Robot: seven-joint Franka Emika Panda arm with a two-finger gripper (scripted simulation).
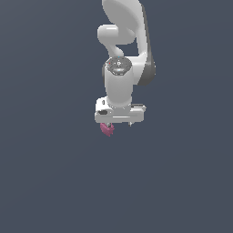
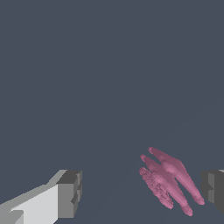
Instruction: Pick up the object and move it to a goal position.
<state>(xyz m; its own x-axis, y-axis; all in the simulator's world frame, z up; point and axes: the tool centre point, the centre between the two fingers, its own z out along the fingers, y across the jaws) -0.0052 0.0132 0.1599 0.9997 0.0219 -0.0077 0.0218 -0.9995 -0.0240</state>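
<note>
Wrist view | gripper wide open | object between fingers, ungripped

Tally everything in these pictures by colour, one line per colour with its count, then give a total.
Magenta-pink: 1, the lumpy object, lying between the fingers but nearer one of them.
White and grey: 1, the robot arm with its gripper, fingers spread apart.
Total: 2
</note>
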